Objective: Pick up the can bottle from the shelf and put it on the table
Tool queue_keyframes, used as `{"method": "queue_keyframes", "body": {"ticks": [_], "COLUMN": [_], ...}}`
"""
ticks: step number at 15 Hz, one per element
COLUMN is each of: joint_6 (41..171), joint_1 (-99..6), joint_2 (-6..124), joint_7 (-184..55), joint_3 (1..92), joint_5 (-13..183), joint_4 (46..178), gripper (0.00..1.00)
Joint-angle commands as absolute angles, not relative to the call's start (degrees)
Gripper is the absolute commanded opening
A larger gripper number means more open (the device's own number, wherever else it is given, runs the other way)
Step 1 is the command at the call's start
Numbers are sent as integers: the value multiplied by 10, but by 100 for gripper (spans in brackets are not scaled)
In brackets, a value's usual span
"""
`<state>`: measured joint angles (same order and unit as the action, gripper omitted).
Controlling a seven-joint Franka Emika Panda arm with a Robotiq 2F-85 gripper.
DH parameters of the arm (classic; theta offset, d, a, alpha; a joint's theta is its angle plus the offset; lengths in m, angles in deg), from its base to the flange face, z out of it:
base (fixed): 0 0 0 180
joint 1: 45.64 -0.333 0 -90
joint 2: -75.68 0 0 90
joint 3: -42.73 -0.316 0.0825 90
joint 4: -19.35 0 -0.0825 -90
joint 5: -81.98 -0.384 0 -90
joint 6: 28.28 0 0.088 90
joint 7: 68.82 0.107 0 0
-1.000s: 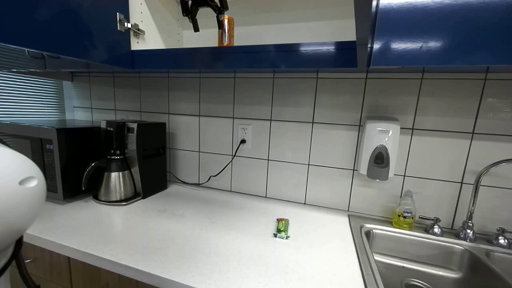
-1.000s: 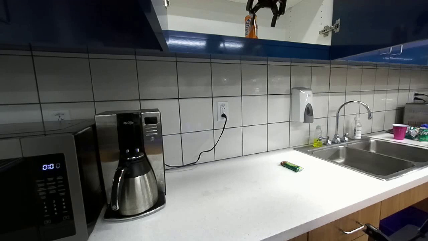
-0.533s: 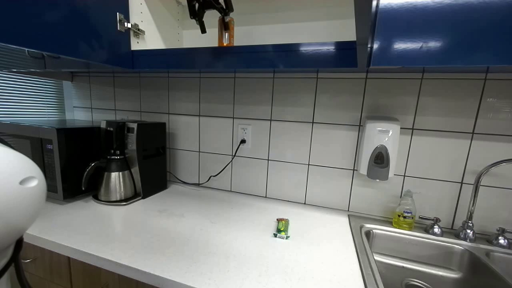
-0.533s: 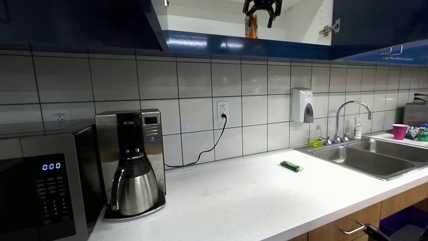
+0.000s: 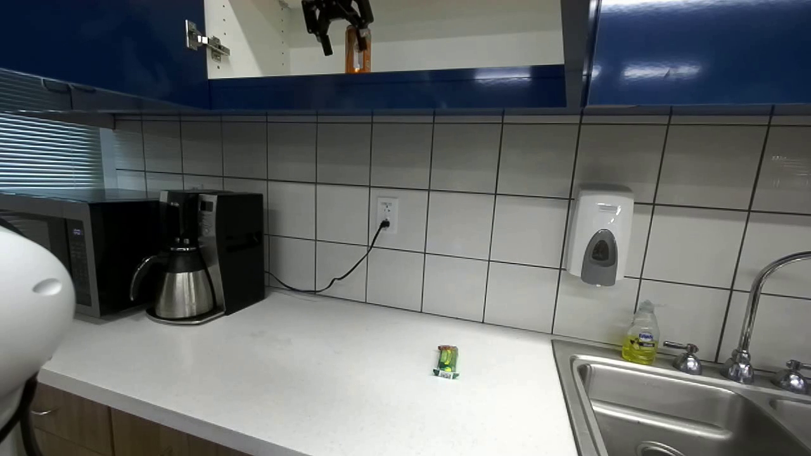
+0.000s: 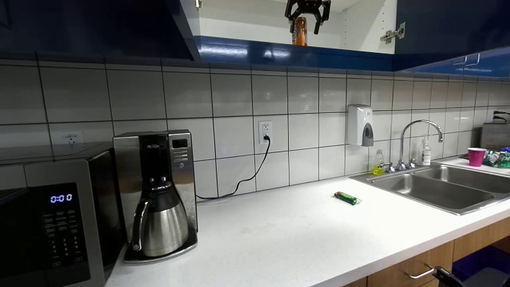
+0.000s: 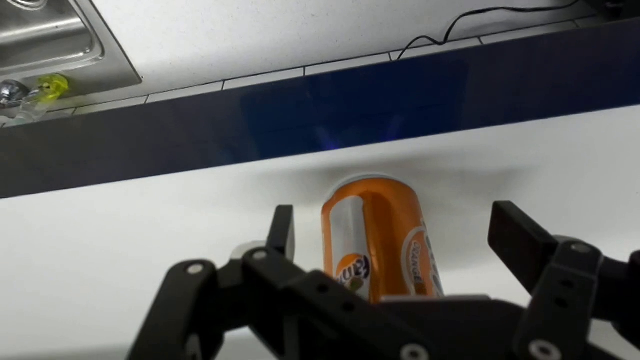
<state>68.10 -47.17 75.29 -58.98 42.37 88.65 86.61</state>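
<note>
- Wrist view: can (image 7: pixel 385 235) upright on the shelf (image 7: pixel 125 240), gripper (image 7: pixel 393 218) spread wide, seemingly straddling the can, nothing clamped!
- Gaps look uneven; best centre, then squeeze.
- Lift clear of the shelf, then down to the table (image 5: pixel 329 373) below.

glare: blue door (image 5: pixel 700 54) | table (image 6: pixel 295 235): bright | shelf (image 7: pixel 475 187): soft shadows

On the shelf (image 7: pixel 130 245), the can bottle (image 7: pixel 380 240) is seen between the fingers (image 7: pixel 284 230) (apart from both in the wrist view). Below them, in both exterior views, a coffee maker (image 6: pixel 159 171) is set leftward on the tabletop (image 6: pixel 271 239), a packet (image 6: pixel 348 198) rightward, the sink (image 6: pixel 434 191) farther right.
</note>
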Motion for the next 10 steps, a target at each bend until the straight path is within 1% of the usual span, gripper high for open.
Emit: {"method": "queue_keyframes", "body": {"ticks": [1, 10], "joint_6": [682, 698], "joint_1": [-475, -477], "joint_2": [727, 697], "joint_7": [-568, -560], "joint_3": [421, 422], "joint_5": [907, 916], "joint_4": [827, 794], "gripper": [100, 100]}}
